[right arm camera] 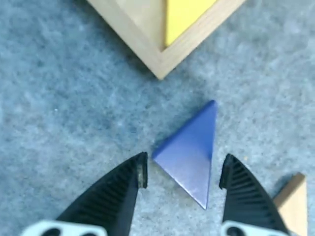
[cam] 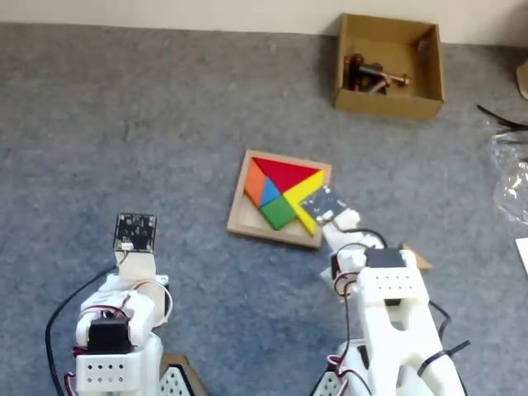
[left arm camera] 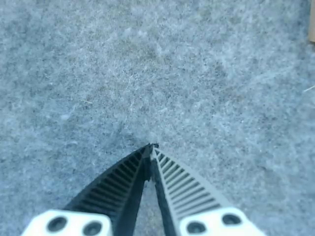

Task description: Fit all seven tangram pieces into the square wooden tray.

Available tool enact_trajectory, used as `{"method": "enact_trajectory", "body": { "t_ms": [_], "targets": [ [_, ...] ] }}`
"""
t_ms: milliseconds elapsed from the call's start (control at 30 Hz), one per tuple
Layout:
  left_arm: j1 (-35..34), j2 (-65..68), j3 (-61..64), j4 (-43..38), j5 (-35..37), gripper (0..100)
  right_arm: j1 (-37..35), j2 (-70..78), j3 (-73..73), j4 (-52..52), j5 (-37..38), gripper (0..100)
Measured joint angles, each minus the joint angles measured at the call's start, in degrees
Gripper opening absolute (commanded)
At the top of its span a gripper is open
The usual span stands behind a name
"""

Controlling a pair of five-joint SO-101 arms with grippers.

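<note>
From the high camera I see the square wooden tray point(cam: 238, 216) near the middle of the grey felt worktop point(cam: 148, 115). It holds a red triangle point(cam: 285, 173), an orange piece point(cam: 255, 186), a green piece point(cam: 278, 213) and a yellow piece point(cam: 307, 191). The right arm's wrist covers part of the tray's right edge. The right wrist camera shows what lies hidden beneath: a loose blue triangle point(right arm camera: 191, 147) flat on the felt, just beside a tray corner but apart from it. A tan wooden piece point(right arm camera: 294, 196) lies off to one side. An open cardboard box point(cam: 388, 97) of odds and ends sits at the far edge, well apart. The right claw point(right arm camera: 184, 169) is spread wide, one finger on each side of the blue triangle, gripping nothing. The left claw point(left arm camera: 151, 146) is closed tip to tip and empty over bare felt, well apart from the tray
</note>
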Motion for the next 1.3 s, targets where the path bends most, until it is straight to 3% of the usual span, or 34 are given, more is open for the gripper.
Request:
{"method": "enact_trajectory", "body": {
  "t_ms": [467, 1133, 1300],
  "targets": [
    [0.0, 0.0, 0.0, 0.0, 0.0, 1, 0.0, 10.3, -0.5, -2.7, 0.2, 23.1],
    [0.0, 0.0, 0.0, 0.0, 0.0, 1, 0.0, 10.0, -0.7, -4.1, -2.5, 22.7],
    [0.0, 0.0, 0.0, 0.0, 0.0, 1, 0.0, 10.0, -0.7, -4.1, -2.9, 18.3]
  ]
}}
